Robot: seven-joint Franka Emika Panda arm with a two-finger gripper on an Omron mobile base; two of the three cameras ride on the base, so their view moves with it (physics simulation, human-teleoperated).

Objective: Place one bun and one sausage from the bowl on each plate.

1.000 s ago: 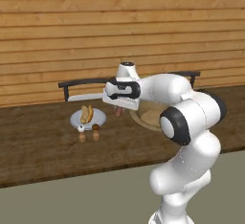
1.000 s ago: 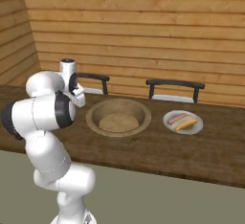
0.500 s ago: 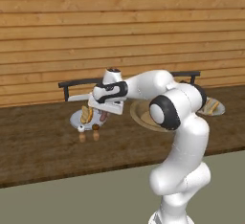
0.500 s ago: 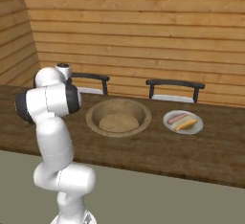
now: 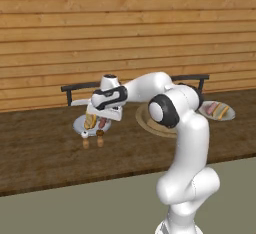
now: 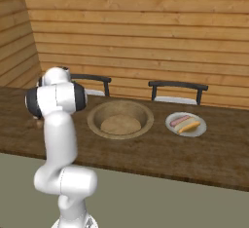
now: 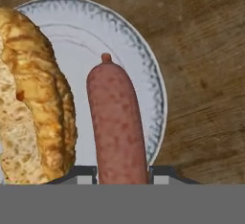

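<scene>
The hand (image 7: 122,173) is clenched on a reddish-brown sausage (image 7: 117,127), held between the fingertips over the pale round plate (image 7: 143,65). The sausage's long axis runs from 6 to 12 o'clock, its tip towards 12. A golden bun (image 7: 33,98) lies at 9 o'clock. Half a second ago the arm was only nearing this plate on the dark wooden counter (image 5: 45,153).

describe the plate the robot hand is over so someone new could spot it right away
On the long dark wooden counter, look left of the big tan bowl. The pale plate there lies under the hand, a bun on it, two tiny shakers in front.
</scene>
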